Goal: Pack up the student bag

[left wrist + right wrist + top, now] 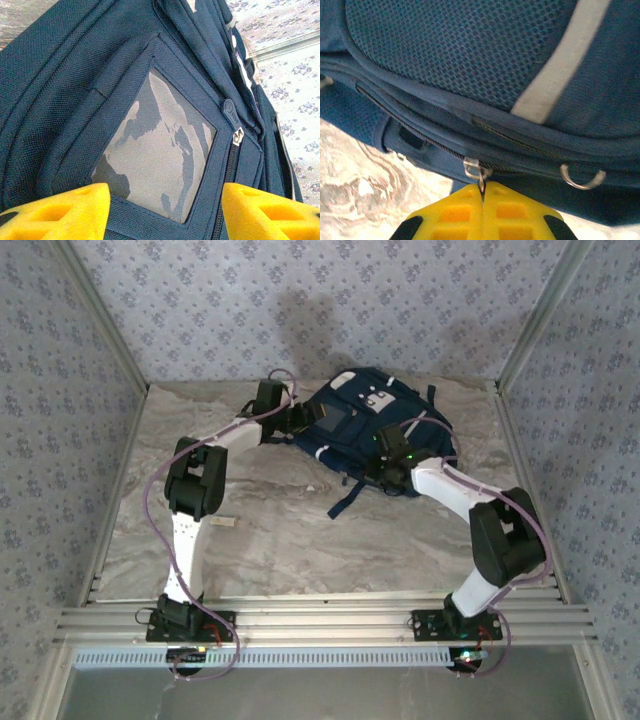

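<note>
The navy backpack [375, 425] lies at the table's far side. The right gripper [482, 192] has its jaws pinched together on the zipper pull [479, 172], seemingly to drag it. The left gripper [165, 195], jaws apart, straddles the grey panel [160, 150], likely bracing.

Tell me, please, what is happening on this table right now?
A large navy-blue fabric backpack lies on the marbled tabletop. The right end effector is shut on a small metal zipper pull along the bag's side. The left end effector is open, facing the grey square front panel.
</note>
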{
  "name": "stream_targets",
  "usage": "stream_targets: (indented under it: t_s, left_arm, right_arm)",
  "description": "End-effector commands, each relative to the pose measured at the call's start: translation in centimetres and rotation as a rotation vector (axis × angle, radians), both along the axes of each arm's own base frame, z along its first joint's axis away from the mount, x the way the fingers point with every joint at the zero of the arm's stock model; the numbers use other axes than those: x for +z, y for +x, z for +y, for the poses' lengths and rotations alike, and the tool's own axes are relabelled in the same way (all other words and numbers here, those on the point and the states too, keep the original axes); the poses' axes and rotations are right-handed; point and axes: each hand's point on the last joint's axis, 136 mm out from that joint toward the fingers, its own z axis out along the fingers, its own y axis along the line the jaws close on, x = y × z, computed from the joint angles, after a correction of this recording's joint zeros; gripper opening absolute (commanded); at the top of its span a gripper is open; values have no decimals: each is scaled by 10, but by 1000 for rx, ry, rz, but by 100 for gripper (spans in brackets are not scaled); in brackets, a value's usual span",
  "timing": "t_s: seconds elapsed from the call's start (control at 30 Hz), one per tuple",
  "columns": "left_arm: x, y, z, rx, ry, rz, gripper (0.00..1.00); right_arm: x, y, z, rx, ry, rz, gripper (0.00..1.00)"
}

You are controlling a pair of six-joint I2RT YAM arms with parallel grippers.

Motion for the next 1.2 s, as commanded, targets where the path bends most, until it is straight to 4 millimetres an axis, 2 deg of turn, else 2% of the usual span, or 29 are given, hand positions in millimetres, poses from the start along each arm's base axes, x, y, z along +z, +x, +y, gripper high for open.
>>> stream_targets:
  t_s: [0.0,0.23,0.3,0.37,0.43,0.53,0.57,0.7,0.93,1.17]
  left_arm:
    - [-38,8,29,58,106,56,62]
    - [-42,10,36,63,125,62,62]
    - [-40,11,36,61,125,61,62]
    - [-38,9,35,58,120,62,62]
    - [-35,8,35,61,115,59,62]
    - [-33,5,35,63,106,56,62]
    - [-31,6,35,64,101,53,62]
    - [-33,3,33,64,83,59,62]
    - [-33,-1,30,63,55,62,62]
    - [-29,-2,29,61,37,61,62]
  right_arm:
    - [1,-33,-24,117,-111,111,0]
    - [9,-51,-68,144,-241,173,0]
    - [11,-50,-71,139,-232,161,0]
    - [18,-41,-64,123,-202,109,0]
    - [28,-33,-47,94,-141,69,2]
    - [36,-29,-19,18,-86,22,33]
    - [39,-24,-11,-22,-59,-7,41]
    - [30,-20,9,-176,17,-48,52]
    - [11,-8,20,-275,55,-59,56]
    - [-19,-4,24,-334,72,-42,56]
